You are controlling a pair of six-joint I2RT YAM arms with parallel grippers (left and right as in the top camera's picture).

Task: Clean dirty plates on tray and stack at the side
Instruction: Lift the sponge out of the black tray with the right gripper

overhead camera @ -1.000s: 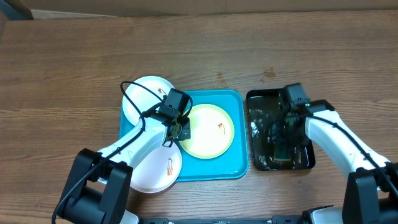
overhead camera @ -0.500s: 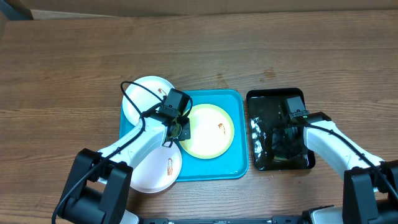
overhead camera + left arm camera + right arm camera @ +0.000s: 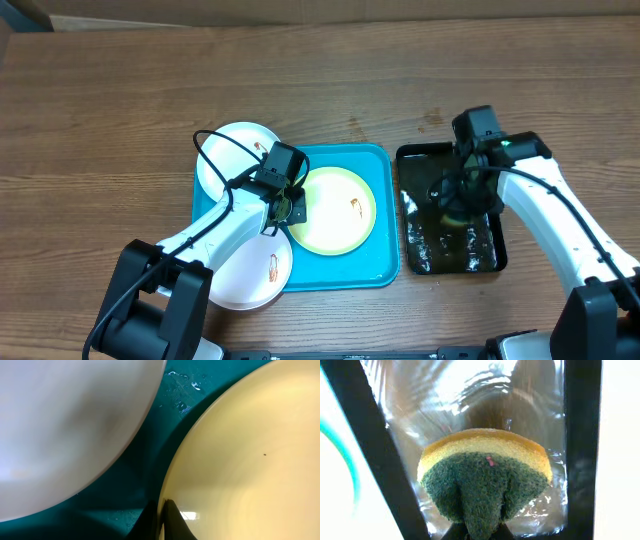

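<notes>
Entry: left pincer [image 3: 162, 522] clenched the rim of the yellow-green-rimmed plate [image 3: 335, 215] (on the turquoise tray [image 3: 340, 275]); right pincer [image 3: 480, 532] gripped a green-and-yellow sponge [image 3: 485, 475] over the black tray [image 3: 580, 435].

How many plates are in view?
3: a white plate at the tray's upper-left corner, another white plate at its lower-left, a yellow-rimmed plate in its middle. None looks hidden.
</notes>
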